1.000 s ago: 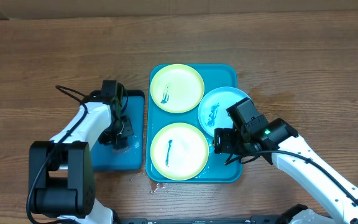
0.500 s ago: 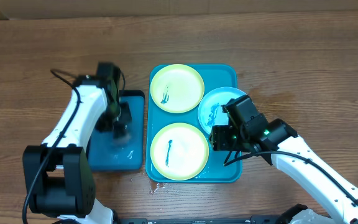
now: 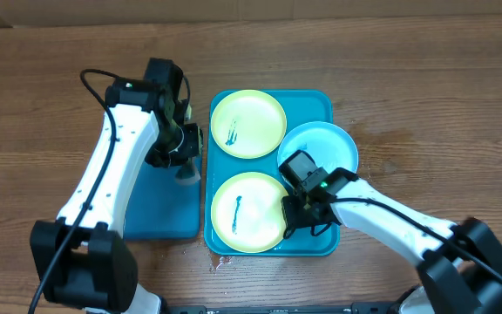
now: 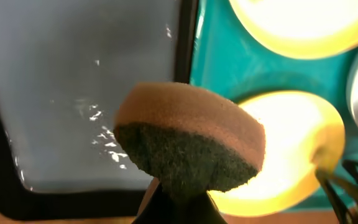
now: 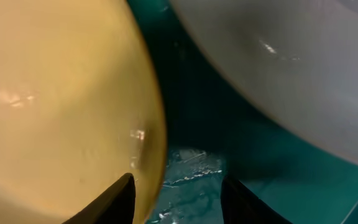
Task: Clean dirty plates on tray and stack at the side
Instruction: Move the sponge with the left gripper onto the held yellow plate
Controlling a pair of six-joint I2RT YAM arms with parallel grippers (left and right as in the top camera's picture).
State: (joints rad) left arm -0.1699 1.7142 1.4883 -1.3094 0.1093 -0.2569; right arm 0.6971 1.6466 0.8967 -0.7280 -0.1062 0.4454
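In the overhead view the right arm covers the near edge of the pale blue plate (image 3: 321, 144), and the right gripper's (image 5: 178, 198) fingertips are hidden under its own body. From the right wrist, only blurred parts of 2 plates show, cut off by the frame. The jaws stand apart with a plate's rim between them, over wet floor of the tray (image 3: 321, 103). One finger (image 5: 122, 194) overlaps the rim of the near yellow-green plate (image 3: 249, 212); contact cannot be told.

From the left wrist, the left gripper (image 4: 178, 206) is almost wholly hidden behind the sponge (image 4: 188, 146) it clamps, brown side down, dark scouring side towards the camera. The sponge hangs above the seam between the small black-rimmed tray (image 3: 159, 209) and the teal tray.

All 3 plates lie in the tray. The far yellow-green plate (image 3: 248, 124) and the near one show dark teal smears.
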